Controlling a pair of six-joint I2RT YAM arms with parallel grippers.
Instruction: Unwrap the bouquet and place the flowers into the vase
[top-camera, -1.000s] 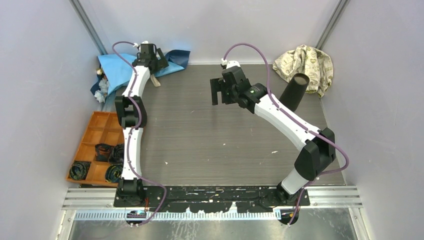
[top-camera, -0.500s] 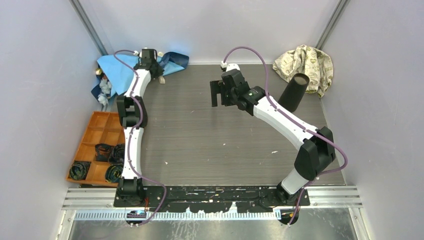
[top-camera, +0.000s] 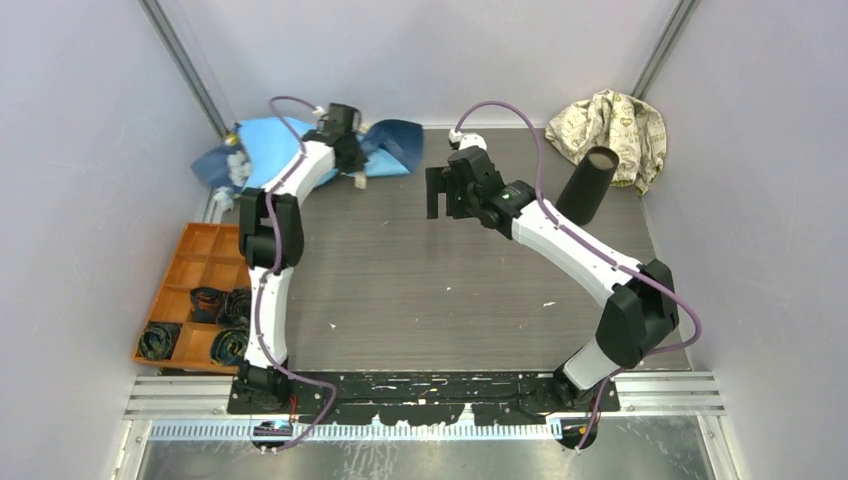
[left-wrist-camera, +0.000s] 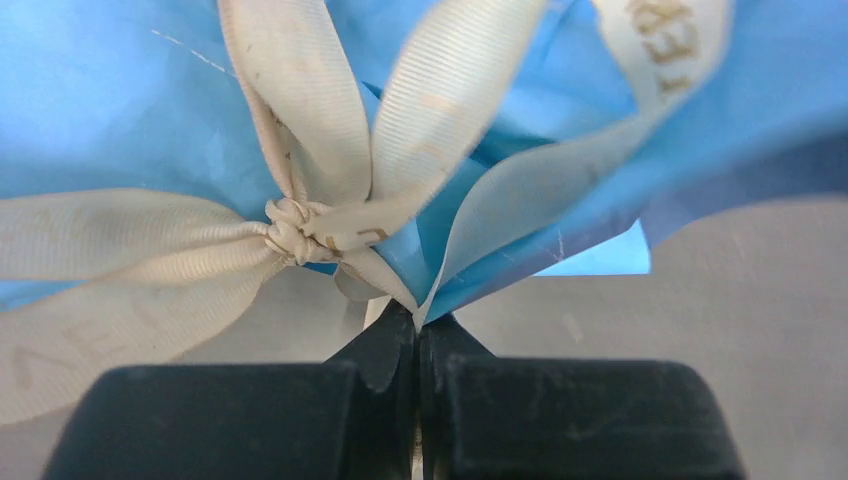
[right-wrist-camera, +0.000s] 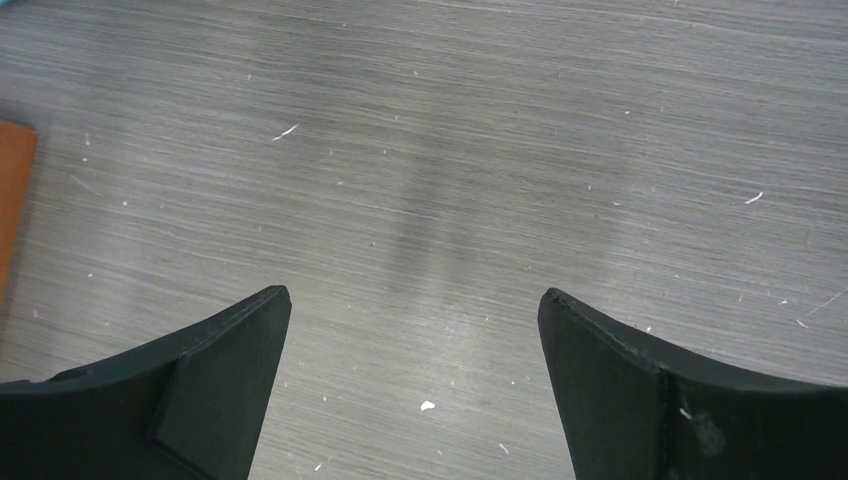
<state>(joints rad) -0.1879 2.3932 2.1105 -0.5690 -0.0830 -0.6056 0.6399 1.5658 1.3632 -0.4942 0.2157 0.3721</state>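
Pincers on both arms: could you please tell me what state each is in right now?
Left pincer: closed, pinching the bouquet beside its ribbon knot.
Right pincer: open, holding nothing.

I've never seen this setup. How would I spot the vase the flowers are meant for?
Start at the dark grey table and look to its far right corner, where a crumpled beige patterned cloth lies. Right by that cloth stands the vase: the only tall, narrow black cylinder there, round mouth on top.
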